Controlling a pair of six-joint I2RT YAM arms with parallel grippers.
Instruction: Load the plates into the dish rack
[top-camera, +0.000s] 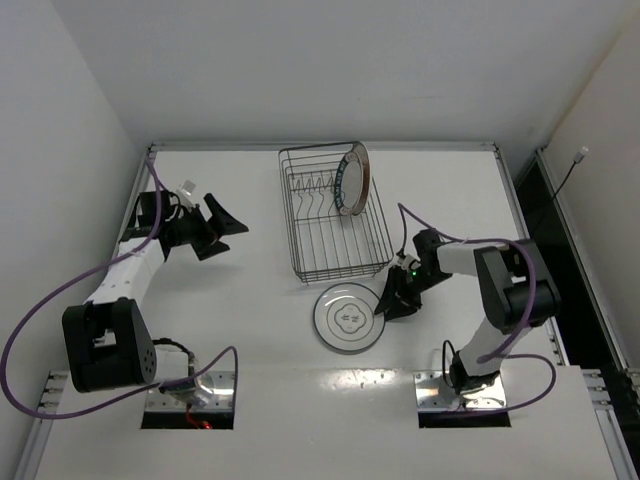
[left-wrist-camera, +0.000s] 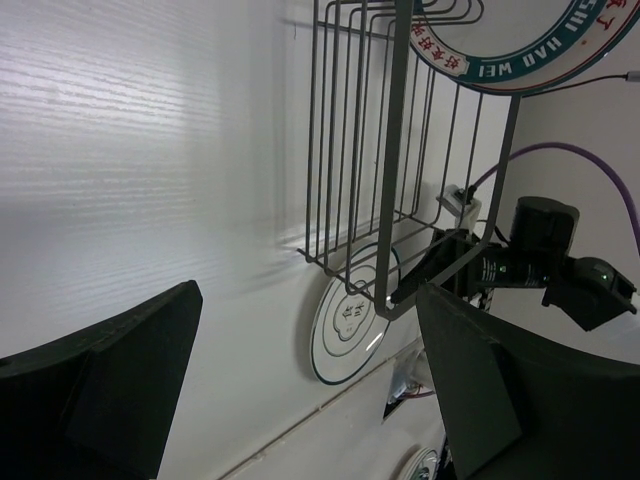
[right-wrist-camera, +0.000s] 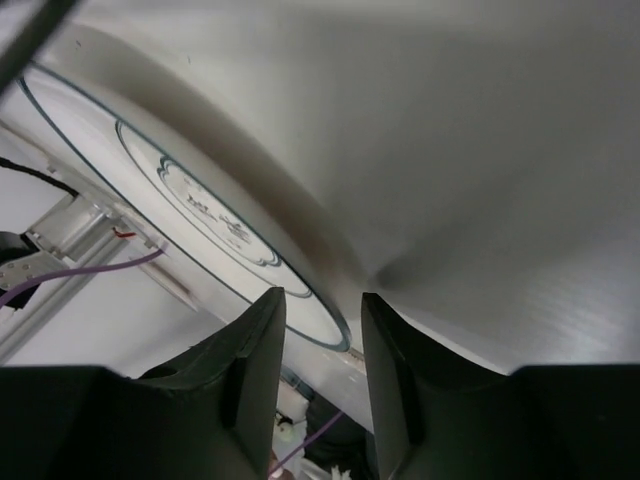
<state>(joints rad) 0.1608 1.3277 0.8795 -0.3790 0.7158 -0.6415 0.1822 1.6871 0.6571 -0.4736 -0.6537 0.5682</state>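
The dish rack (top-camera: 335, 218) stands at the table's middle back. The plate with the blue-teal rim band (top-camera: 352, 178) stands on edge in the rack's far end; it also shows in the left wrist view (left-wrist-camera: 520, 50). The plate with the thin dark ring (top-camera: 345, 318) lies on the table just in front of the rack. My right gripper (top-camera: 383, 303) is at that plate's right edge. In the right wrist view (right-wrist-camera: 322, 300) its fingers stand narrowly apart, closing on the plate's rim (right-wrist-camera: 200, 200). My left gripper (top-camera: 232, 225) is open and empty, left of the rack. The orange-centred plate is out of view.
The rack's near wire wall (left-wrist-camera: 395, 150) faces my left gripper (left-wrist-camera: 307, 295). A raised rim runs round the table (top-camera: 200, 300). The arm bases and purple cables sit at the near edge. White walls close in the left and back.
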